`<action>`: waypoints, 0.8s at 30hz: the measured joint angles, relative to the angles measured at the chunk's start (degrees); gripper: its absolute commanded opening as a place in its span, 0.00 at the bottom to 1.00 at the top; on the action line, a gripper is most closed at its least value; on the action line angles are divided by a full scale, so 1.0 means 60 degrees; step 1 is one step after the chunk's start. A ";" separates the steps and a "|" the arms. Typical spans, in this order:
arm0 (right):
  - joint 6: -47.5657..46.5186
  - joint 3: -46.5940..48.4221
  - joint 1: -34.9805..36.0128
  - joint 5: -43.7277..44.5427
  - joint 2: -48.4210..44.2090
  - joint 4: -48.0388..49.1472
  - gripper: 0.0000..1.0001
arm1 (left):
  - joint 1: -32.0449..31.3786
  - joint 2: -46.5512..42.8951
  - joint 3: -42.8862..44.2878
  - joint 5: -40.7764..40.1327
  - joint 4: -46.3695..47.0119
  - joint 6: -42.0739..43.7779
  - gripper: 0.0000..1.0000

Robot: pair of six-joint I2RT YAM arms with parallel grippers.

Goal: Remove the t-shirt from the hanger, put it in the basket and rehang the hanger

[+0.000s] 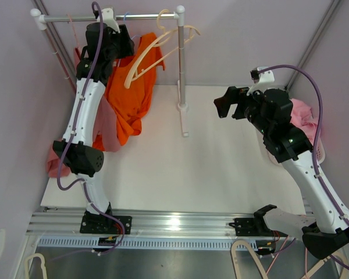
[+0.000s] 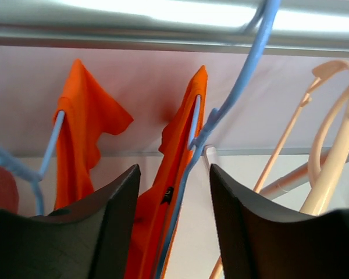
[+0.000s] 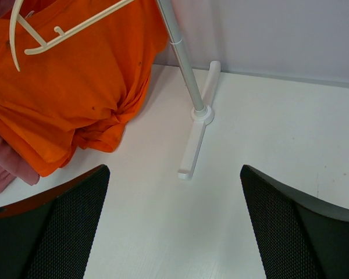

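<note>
The t-shirt (image 1: 131, 96) is plain orange. Its hanger (image 2: 221, 110) is light blue; a second hanger (image 3: 75, 28) is cream. The rail (image 1: 139, 17) is silver-grey. The table (image 1: 209, 168) is white. One garment (image 1: 109, 135) at far left and another (image 1: 305, 113) at far right are pink. The right gripper (image 3: 174, 168) has black pads (image 3: 291, 232) with a fine mesh pattern.

Pale lilac walls (image 1: 238, 35) close three sides. A white table (image 3: 279, 145) spreads under the right gripper (image 3: 174, 232); a white rack (image 3: 183, 55) stands on it ahead.
</note>
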 measured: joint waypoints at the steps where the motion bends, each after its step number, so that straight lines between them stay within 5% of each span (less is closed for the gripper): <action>1: 0.0004 0.0000 0.0000 0.0011 0.0000 0.0000 0.99 | 0.0000 0.0018 0.0000 0.0117 0.0033 -0.0025 0.51; 4: 0.0007 0.0000 0.0000 0.0007 -0.0004 0.0004 1.00 | 0.0000 0.0106 0.0011 0.0404 0.0186 -0.0182 0.32; 5: 0.0007 0.0000 0.0000 0.0007 -0.0011 0.0004 0.99 | 0.0004 0.0135 0.0018 0.0495 0.0259 -0.0222 0.23; 6: 0.0011 -0.0004 0.0000 0.0004 -0.0018 0.0007 0.99 | 0.0007 0.0171 0.0018 0.0568 0.0346 -0.0240 0.04; 7: 0.0011 -0.0004 0.0000 0.0000 -0.0026 0.0007 0.99 | 0.0011 0.0200 0.0018 0.0667 0.0433 -0.0226 0.01; 24: 0.0124 -0.0069 0.0004 -0.0277 -0.0189 0.0007 0.99 | -0.0138 -0.0401 -0.0557 0.0499 0.1260 0.0080 0.01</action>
